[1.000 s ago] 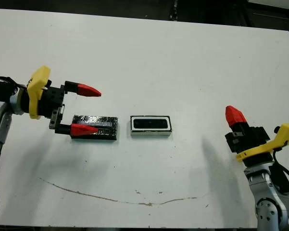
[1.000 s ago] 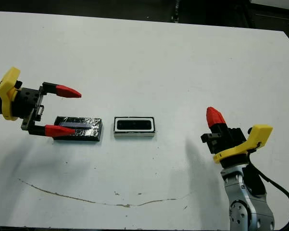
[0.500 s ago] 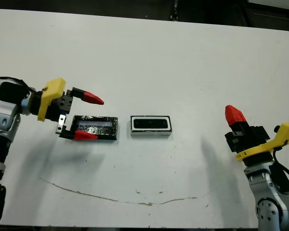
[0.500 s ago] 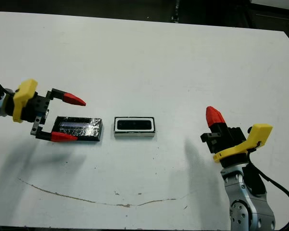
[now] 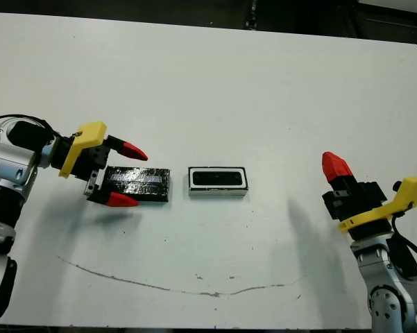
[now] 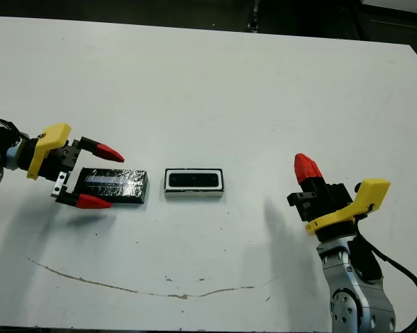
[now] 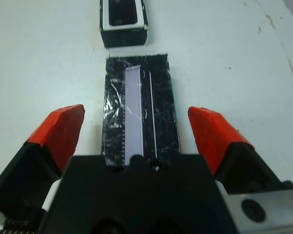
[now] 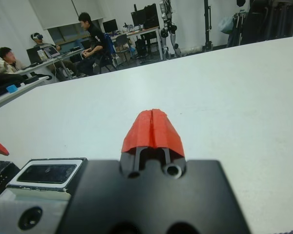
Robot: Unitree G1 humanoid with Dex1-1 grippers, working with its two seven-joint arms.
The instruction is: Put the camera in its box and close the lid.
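Straddling the lid [image 5: 139,184], the left gripper [image 5: 123,175] gapes; the right gripper [image 5: 336,166] is pinched shut, holding nothing.

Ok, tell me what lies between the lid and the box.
Nothing. In the left wrist view a narrow strip of bare white table separates the lid from the box; the head views show the same gap.

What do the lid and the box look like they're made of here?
The lid looks like a black slab in glossy, crinkled wrapping, perhaps film or foil: glittery flecks and creases catch the light, and a smooth pale strip runs along it. The box looks like matte white card or plastic with a thin dark rim; which one can't be told. The dark camera lies inside it.
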